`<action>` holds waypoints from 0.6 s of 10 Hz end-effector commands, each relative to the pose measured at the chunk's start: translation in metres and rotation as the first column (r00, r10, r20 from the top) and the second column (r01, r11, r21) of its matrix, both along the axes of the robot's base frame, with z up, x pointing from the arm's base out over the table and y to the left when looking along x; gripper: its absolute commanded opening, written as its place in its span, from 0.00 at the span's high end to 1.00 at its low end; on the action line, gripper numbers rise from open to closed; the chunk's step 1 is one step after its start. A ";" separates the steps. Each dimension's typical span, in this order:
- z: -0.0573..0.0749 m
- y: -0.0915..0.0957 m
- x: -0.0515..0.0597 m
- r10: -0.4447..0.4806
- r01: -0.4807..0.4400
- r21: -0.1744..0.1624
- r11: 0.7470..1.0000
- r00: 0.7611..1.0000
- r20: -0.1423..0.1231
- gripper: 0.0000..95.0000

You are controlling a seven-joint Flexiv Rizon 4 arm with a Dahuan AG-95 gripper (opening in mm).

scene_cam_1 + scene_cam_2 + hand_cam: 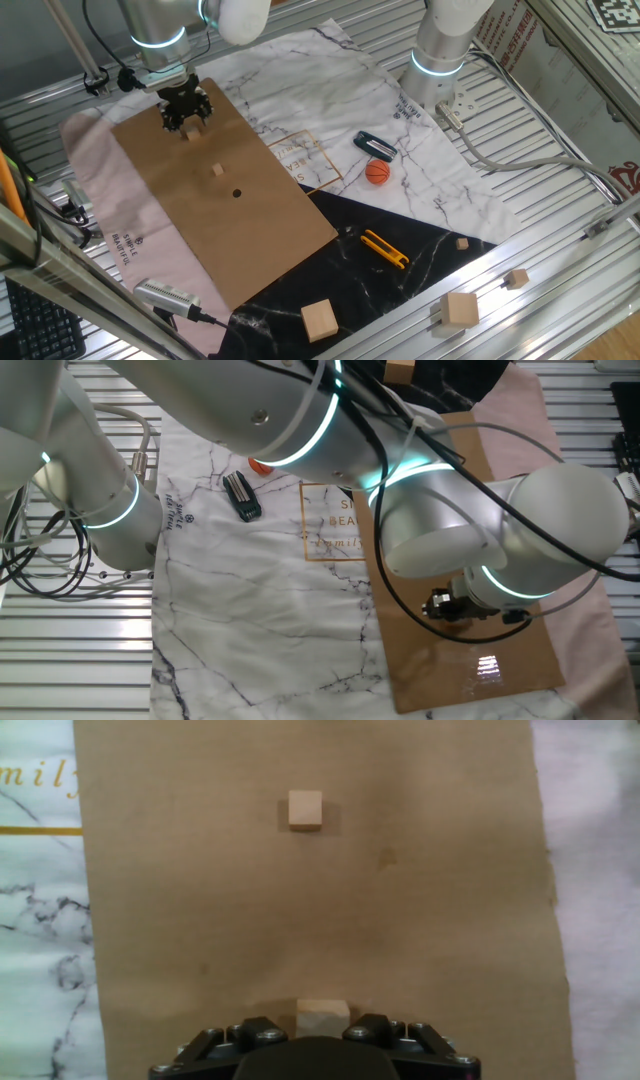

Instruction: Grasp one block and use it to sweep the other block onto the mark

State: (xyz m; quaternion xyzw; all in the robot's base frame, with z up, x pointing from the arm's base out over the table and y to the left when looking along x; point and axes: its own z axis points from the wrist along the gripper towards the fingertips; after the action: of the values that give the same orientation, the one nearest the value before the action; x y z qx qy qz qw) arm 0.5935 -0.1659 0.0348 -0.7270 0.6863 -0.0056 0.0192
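Observation:
The brown cardboard (250, 230) lies on the table. My gripper (187, 122) stands low over its far end. In the hand view my gripper (323, 1028) has its jaws open over one block (323, 1014), a tiny tan cube. The other block (305, 808) sits free on the cardboard straight ahead; it also shows in one fixed view (218, 171). The mark (237, 193), a small black dot, lies just beyond that block, a short gap away. The mark is out of the hand view. In the other fixed view the arm hides both blocks.
An orange ball (377, 172) and a black object (374, 145) lie on the marbled cloth right of the cardboard. A yellow tool (385, 249) lies on the black sheet. Larger pale cubes (319, 320) (459, 310) sit near the front. A second arm's base (440, 55) stands at the back.

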 end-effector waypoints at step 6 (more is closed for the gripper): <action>0.000 0.000 0.000 -0.014 0.014 -0.006 1.000 1.000 0.005 0.40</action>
State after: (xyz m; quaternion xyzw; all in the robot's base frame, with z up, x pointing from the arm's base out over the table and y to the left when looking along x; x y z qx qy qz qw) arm 0.5932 -0.1662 0.0353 -0.7222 0.6914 -0.0094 0.0183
